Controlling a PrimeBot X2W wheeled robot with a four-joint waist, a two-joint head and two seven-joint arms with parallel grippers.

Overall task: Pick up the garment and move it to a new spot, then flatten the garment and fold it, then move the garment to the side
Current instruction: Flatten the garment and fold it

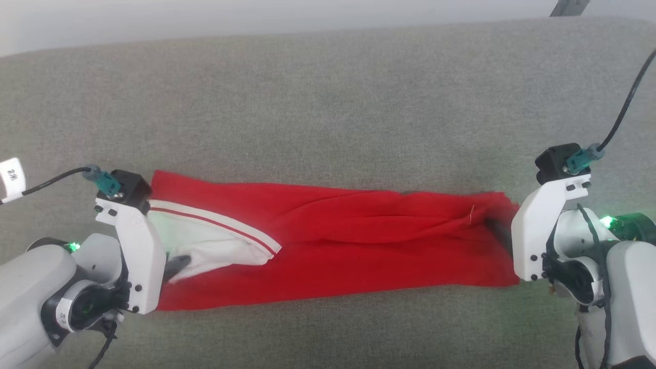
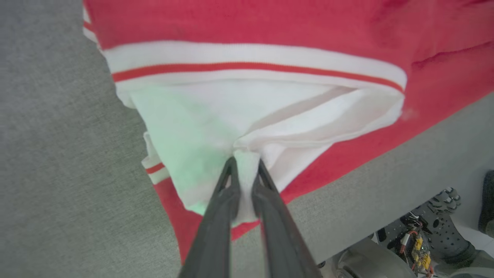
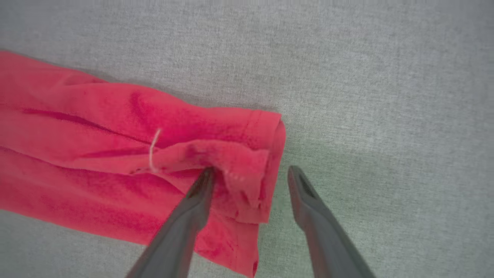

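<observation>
From the head camera I see little of either set of fingers. At each end of the red T-shirt (image 1: 359, 241) a white wrist bracket stands in front of them, and both forearms are cut off at the picture's edge. The shirt lies on the grey fabric surface (image 1: 328, 102), folded into a long creased band, so most of its cloth is tucked under itself. In the left wrist view there is some dark hardware past the shirt's near edge and below the surface, too blurred for me to name.

My left arm sits at the shirt's sleeve end, its wrist turned inward toward the cloth. The left gripper (image 2: 245, 164) is drawn narrow. Its two fingers pinch a small fold of the white sleeve (image 1: 205, 241), just below the red-and-white striped trim (image 2: 251, 67). A green glow tints the sleeve beside that pinch.

My right arm sits at the opposite end, also angled inward. The right gripper (image 3: 251, 172) stands wide. One finger touches the rumpled hem (image 3: 276, 154) near a loose pale thread (image 3: 153, 148). The other is over bare grey surface just beyond the shirt's edge, and no cloth is clamped between them.
</observation>
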